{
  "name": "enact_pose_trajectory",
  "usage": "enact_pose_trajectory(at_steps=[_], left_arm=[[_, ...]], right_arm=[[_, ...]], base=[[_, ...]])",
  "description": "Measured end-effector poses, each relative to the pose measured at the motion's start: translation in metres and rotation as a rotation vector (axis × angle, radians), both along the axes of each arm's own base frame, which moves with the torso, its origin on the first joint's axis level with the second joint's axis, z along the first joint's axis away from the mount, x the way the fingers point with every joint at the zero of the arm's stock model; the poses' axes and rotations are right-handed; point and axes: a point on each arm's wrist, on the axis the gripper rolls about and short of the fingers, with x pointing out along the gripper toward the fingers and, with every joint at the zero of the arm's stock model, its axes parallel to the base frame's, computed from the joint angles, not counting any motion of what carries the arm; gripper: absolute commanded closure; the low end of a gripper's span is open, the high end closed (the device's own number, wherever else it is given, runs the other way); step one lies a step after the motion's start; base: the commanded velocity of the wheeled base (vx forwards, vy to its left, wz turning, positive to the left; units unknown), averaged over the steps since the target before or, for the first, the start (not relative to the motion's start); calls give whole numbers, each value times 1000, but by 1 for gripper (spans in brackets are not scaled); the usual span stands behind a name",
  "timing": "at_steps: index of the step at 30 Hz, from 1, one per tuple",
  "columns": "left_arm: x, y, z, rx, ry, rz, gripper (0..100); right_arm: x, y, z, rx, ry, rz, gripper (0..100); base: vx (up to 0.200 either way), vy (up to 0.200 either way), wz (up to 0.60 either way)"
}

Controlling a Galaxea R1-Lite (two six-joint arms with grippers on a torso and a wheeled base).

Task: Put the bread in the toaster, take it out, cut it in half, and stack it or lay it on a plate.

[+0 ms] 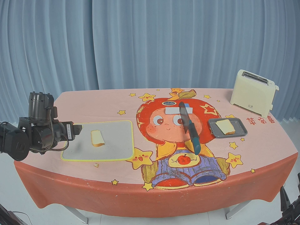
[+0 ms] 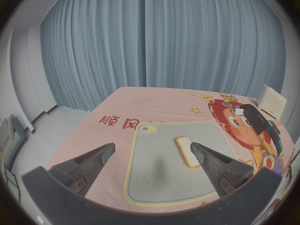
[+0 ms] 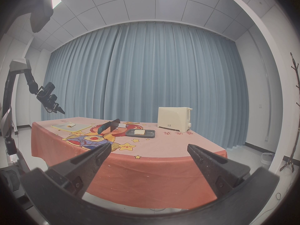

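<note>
One half slice of bread (image 1: 97,138) (image 2: 187,151) lies on the grey, yellow-rimmed cutting board (image 1: 115,147) (image 2: 156,172) at the table's left. The other half (image 1: 225,126) (image 3: 139,131) lies on the grey plate (image 1: 240,129) (image 3: 149,133) on the right. A cream toaster (image 1: 253,92) (image 3: 174,118) stands at the back right, slots empty. My left gripper (image 1: 79,129) (image 2: 152,147) hangs open over the board's left edge, apart from the bread. My right gripper (image 3: 149,149) is open and holds nothing, low and well off the table's right front.
A knife (image 1: 190,130) (image 2: 259,119) (image 3: 108,126) with a teal handle lies in the table's middle, its dark blade propped on a small white block (image 1: 175,110). A crumb (image 1: 96,165) sits in front of the board. The orange cloth hangs over the front edge.
</note>
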Motion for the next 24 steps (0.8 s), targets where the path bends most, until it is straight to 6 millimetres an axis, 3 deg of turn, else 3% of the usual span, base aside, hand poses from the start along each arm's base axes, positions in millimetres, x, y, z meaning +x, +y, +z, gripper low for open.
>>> enact_pose_trajectory(at_steps=[24], left_arm=[[21, -11, -27, -13, 79, 4, 0]], right_arm=[[0, 0, 0, 0, 0, 0, 0]], base=[[0, 0, 0]])
